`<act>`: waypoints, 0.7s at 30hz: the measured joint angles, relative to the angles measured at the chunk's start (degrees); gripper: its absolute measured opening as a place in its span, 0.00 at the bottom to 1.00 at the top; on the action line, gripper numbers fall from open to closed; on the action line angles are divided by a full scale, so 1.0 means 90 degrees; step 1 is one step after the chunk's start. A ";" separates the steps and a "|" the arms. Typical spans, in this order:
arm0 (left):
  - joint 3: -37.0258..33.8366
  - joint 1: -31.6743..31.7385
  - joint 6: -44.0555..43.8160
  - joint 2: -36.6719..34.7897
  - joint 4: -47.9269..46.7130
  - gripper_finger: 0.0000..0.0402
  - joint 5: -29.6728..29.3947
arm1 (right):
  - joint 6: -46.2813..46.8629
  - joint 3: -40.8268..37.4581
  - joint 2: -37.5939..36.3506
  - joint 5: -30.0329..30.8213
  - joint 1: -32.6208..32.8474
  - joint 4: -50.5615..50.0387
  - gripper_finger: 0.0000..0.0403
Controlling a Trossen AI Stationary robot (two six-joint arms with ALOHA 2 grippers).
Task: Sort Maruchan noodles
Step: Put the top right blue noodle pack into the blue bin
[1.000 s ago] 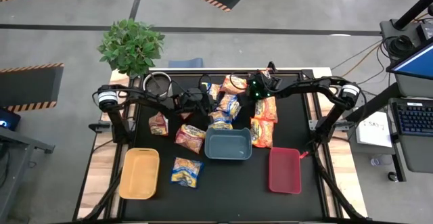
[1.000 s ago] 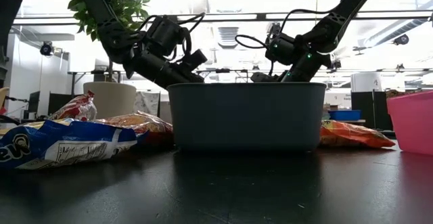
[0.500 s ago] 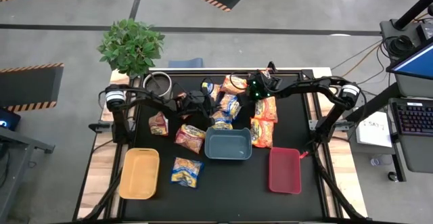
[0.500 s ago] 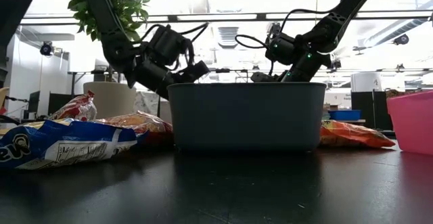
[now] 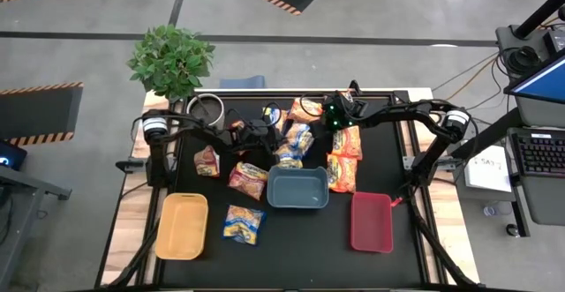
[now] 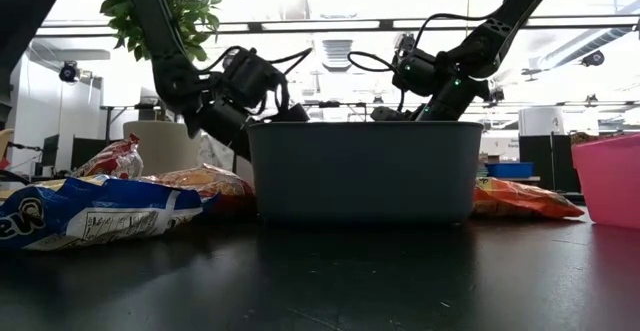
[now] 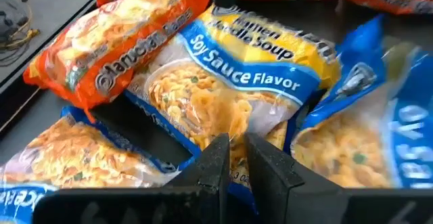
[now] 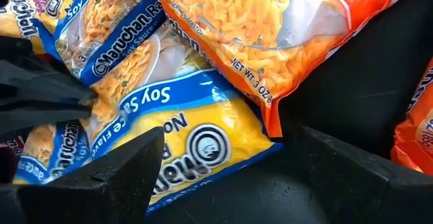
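Maruchan packets lie about the far half of the black table: blue-and-yellow ones piled in the middle, orange ones to their right, maroon ones on the left, and one blue-and-yellow near the front. My left gripper reaches in from the left, its fingers almost together, tips at a blue-and-yellow Soy Sauce packet. My right gripper hovers open over the same blue-and-yellow packet, beside an orange packet. My left gripper comes slanting down from the table's left, with its near-shut fingertips over the Soy Sauce packet's lower edge. Whether they touch the packet, I cannot tell.
Three trays stand along the near side: yellow, blue-grey and red. The blue-grey tray hides the pile in the low view. A round white rim sits at the far left corner, with a potted plant beyond the table.
My left gripper has tipped and sunk lower. The right arm and the packets have kept still.
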 joint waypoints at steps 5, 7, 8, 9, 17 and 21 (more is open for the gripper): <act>0.0001 0.0010 -0.0021 0.0067 -0.0072 0.09 -0.0061 | 0.0051 0.0000 0.0000 0.0000 0.0000 0.0002 0.81; -0.0002 0.0009 -0.0020 0.0068 -0.0086 0.09 -0.0060 | 0.0066 0.0000 0.0000 0.0000 0.0002 0.0002 0.81; -0.0004 0.0010 -0.0020 0.0072 -0.0099 0.09 -0.0059 | 0.0069 0.0000 0.0000 0.0000 0.0002 0.0005 0.81; -0.0006 0.0009 -0.0020 0.0072 -0.0103 0.09 -0.0057 | 0.0072 0.0000 0.0003 0.0000 0.0002 0.0011 0.81; -0.0006 0.0002 -0.0039 0.0072 -0.0115 0.09 -0.0054 | 0.0338 0.0009 0.0526 -0.0223 0.0096 0.1005 0.81; -0.0006 0.0002 -0.0044 0.0072 -0.0115 0.09 -0.0051 | 0.0438 0.0012 0.0664 -0.0573 0.0115 0.1591 0.81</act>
